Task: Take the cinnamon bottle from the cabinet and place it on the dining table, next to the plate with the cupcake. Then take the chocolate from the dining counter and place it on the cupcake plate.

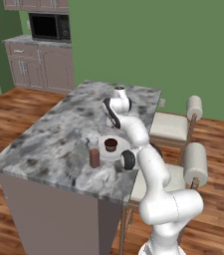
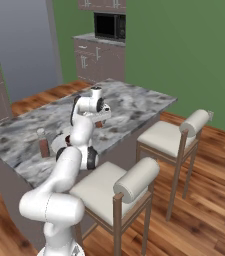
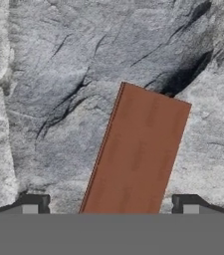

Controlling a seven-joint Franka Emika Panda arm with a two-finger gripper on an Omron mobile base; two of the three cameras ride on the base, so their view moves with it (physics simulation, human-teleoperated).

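Hand view: chocolate (image 3: pixel 136 154) lies between the spread tool (image 3: pixel 110 204) fingertips.

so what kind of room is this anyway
Most likely a home kitchen with a dining area, and a rendered one. A microwave sits among pale cabinets on the far wall, and padded stools line a marbled dining table that holds a cupcake on a plate.
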